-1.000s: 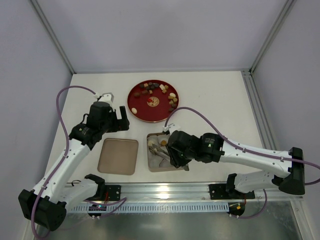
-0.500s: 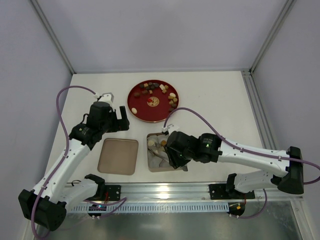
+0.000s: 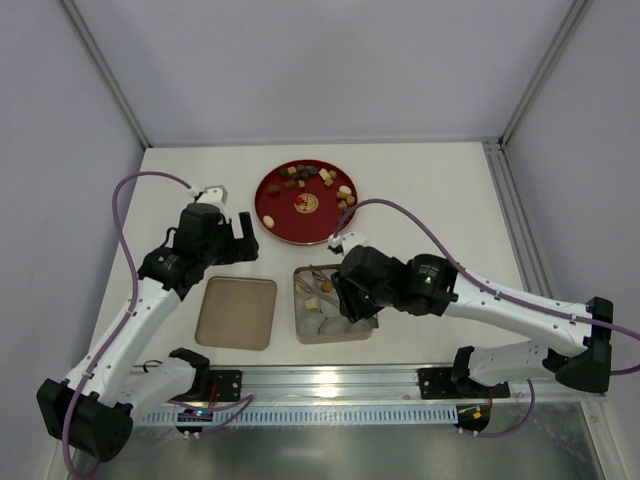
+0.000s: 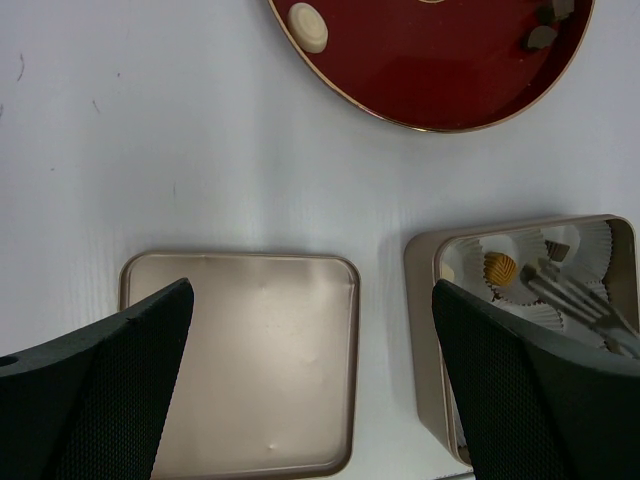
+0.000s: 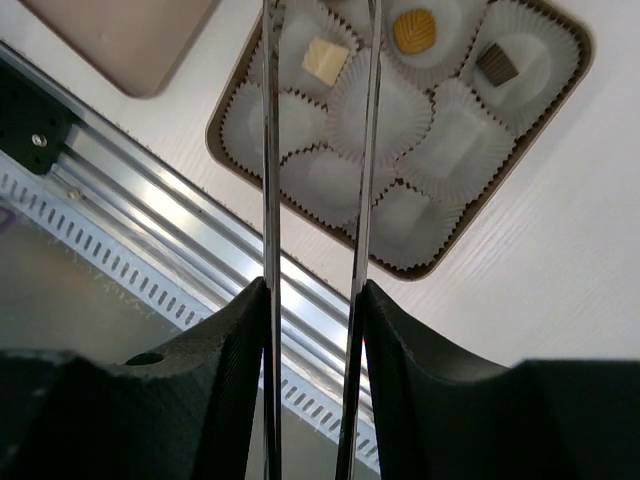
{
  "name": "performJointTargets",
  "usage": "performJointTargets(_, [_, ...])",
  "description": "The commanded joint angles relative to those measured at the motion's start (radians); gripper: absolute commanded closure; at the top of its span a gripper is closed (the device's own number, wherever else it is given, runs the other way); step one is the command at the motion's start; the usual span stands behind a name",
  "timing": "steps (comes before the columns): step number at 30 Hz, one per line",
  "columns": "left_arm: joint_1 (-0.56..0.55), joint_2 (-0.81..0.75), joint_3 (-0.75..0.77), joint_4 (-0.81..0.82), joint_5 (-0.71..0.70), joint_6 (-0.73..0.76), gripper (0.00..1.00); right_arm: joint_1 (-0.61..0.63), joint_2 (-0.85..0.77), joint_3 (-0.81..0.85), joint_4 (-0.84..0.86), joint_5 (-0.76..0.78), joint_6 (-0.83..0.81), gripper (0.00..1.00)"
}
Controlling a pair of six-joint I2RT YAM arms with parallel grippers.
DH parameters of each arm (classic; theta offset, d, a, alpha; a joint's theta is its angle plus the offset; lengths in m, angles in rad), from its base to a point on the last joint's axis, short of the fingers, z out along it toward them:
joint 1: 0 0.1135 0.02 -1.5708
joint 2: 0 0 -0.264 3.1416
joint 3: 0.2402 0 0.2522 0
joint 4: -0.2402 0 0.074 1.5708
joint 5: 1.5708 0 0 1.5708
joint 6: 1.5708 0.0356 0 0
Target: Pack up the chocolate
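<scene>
Several chocolates [image 3: 318, 180], dark brown, tan and cream, lie on a round red plate [image 3: 285, 222]. A square tin [image 3: 300, 335] of white paper cups holds four: a cream cube [image 5: 322, 58], another cream piece, a tan shell [image 5: 413, 30] and a dark brown piece [image 5: 497, 63]. My right gripper [image 3: 345, 290] is part open around metal tongs [image 5: 270, 150], held above the tin with the blades apart and nothing between them. My left gripper [image 3: 232, 240] is open and empty above the tin's lid [image 3: 237, 312]. The left wrist view shows the plate [image 4: 440, 70], a cream candy [image 4: 307, 27] and the tin [image 4: 425, 330].
The flat tan lid [image 4: 240, 360] lies left of the tin. A metal rail [image 3: 330, 380] runs along the table's near edge, just below tin and lid. The red plate is just beyond the tin. Cage posts stand at the back corners.
My right gripper with the tongs has moved back from the tin's near side toward its far side and the plate. The left arm has not moved.
</scene>
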Motion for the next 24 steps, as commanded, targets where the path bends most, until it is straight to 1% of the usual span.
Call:
performJointTargets(1, [0.004, -0.003, 0.023, 0.007, -0.01, -0.005, 0.0, -0.085, -0.031, 0.087, 0.009, -0.004, -0.086, 0.57])
performJointTargets(2, [0.004, -0.004, 0.024, 0.007, -0.01, -0.005, 0.0, -0.11, -0.02, 0.101, 0.019, -0.017, -0.106, 0.56])
performJointTargets(4, [0.004, -0.003, 0.024, 0.007, -0.01, -0.004, 0.0, -0.203, 0.003, 0.144, 0.035, -0.046, -0.175, 0.56])
performJointTargets(6, [0.004, -0.001, 0.026, 0.007, -0.008, -0.005, 0.0, -0.274, 0.062, 0.196, 0.068, -0.081, -0.224, 0.57])
performJointTargets(7, [0.004, 0.0, 0.026, 0.007, -0.008, -0.005, 0.0, -0.335, 0.095, 0.217, 0.079, -0.084, -0.267, 0.57])
performJointTargets(8, [0.004, 0.0, 0.026, 0.007, -0.008, -0.004, 0.0, -0.371, 0.127, 0.243, 0.097, -0.084, -0.289, 0.57])
performJointTargets(9, [0.004, 0.0, 0.024, 0.007, -0.01, -0.004, 0.0, -0.4, 0.198, 0.3, 0.105, -0.086, -0.307, 0.57])
performJointTargets(10, [0.004, 0.003, 0.026, 0.007, -0.01, -0.005, 0.0, -0.459, 0.236, 0.329, 0.113, -0.087, -0.332, 0.58])
performJointTargets(11, [0.004, 0.002, 0.026, 0.007, -0.008, -0.005, 0.0, -0.486, 0.271, 0.39, 0.128, -0.095, -0.345, 0.58])
performJointTargets(12, [0.004, 0.002, 0.024, 0.008, -0.008, -0.005, 0.0, -0.507, 0.353, 0.421, 0.134, -0.103, -0.356, 0.58])
performJointTargets(13, [0.004, 0.002, 0.026, 0.008, -0.01, -0.004, 0.0, -0.53, 0.392, 0.455, 0.136, -0.101, -0.364, 0.59])
performJointTargets(14, [0.004, 0.002, 0.026, 0.008, -0.008, -0.005, 0.0, -0.559, 0.44, 0.527, 0.127, -0.095, -0.384, 0.6])
performJointTargets(17, [0.004, 0.003, 0.024, 0.008, -0.007, -0.005, 0.0, -0.59, 0.598, 0.627, 0.104, -0.068, -0.404, 0.6])
performJointTargets(18, [0.004, 0.002, 0.026, 0.008, -0.007, -0.005, 0.0, -0.607, 0.634, 0.698, 0.09, -0.066, -0.411, 0.6])
performJointTargets(19, [0.004, 0.003, 0.026, 0.008, -0.005, -0.005, 0.0, -0.613, 0.7, 0.728, 0.082, -0.066, -0.416, 0.6])
performJointTargets(22, [0.004, 0.002, 0.026, 0.008, -0.007, -0.005, 0.0, -0.629, 0.774, 0.815, 0.072, -0.074, -0.41, 0.6])
performJointTargets(24, [0.004, 0.0, 0.024, 0.008, -0.002, -0.005, 0.0, -0.632, 0.825, 0.862, 0.065, -0.052, -0.408, 0.6])
